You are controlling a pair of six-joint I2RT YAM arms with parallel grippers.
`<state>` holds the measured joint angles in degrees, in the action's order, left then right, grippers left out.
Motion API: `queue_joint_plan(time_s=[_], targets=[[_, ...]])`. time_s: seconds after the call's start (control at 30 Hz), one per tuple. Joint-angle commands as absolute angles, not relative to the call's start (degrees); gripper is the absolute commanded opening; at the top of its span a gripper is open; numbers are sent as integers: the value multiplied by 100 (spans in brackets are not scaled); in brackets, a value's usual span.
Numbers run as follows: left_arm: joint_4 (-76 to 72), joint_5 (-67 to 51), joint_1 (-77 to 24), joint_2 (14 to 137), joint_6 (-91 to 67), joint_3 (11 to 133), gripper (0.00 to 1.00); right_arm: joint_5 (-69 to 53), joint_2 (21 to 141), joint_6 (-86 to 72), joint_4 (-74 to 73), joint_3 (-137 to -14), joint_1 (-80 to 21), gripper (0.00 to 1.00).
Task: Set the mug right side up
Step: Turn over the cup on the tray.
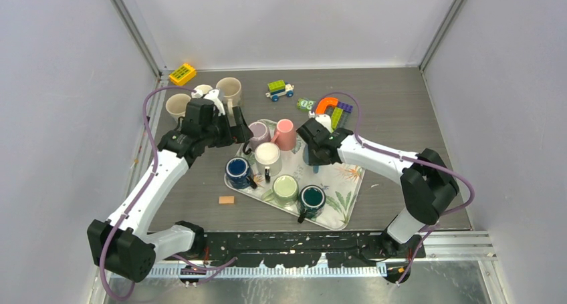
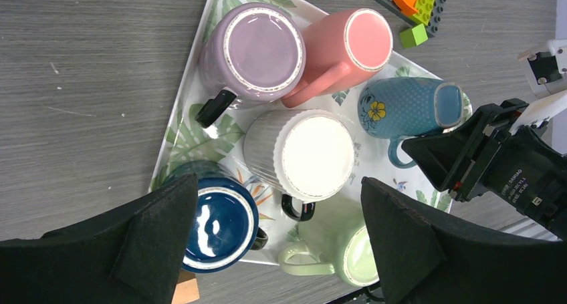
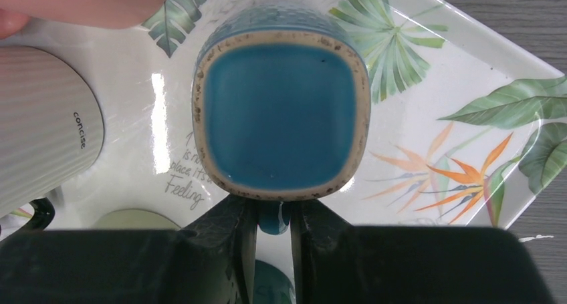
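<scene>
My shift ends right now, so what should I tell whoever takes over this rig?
Right claw: shut on the handle of the blue mug.
Left claw: open, hovering over the white mug, holding nothing.
The blue mug sits base up on the leaf-print tray.
Done: handle gripped.
To do: lift, flip it right side up, set it down.

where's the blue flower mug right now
Left wrist view: blue mug upside down on the right side of the tray, beside the pink mug, its handle in the right hand.
</scene>
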<state>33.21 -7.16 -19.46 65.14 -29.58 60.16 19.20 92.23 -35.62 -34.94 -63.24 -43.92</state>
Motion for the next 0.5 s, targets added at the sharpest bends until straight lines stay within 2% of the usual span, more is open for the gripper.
queue_joint_plan(time_s=[0.0, 0.07, 0.17, 0.47], targets=[[3200, -794, -1970, 6398, -2960, 6020, 95, 2002, 9217, -3510, -3525, -6634, -4413, 16], [3202, -844, -1977, 6407, -3008, 6010, 99, 1999, 9184, -3507, -3549, -6680, -4413, 9], [3105, -944, -1969, 6420, -3108, 5962, 100, 2019, 9103, -3511, -3588, -6755, -4416, 1], [2721, -1582, -1969, 6430, -3473, 5902, 100, 2003, 8523, -3644, -3621, -6991, -4361, 1]])
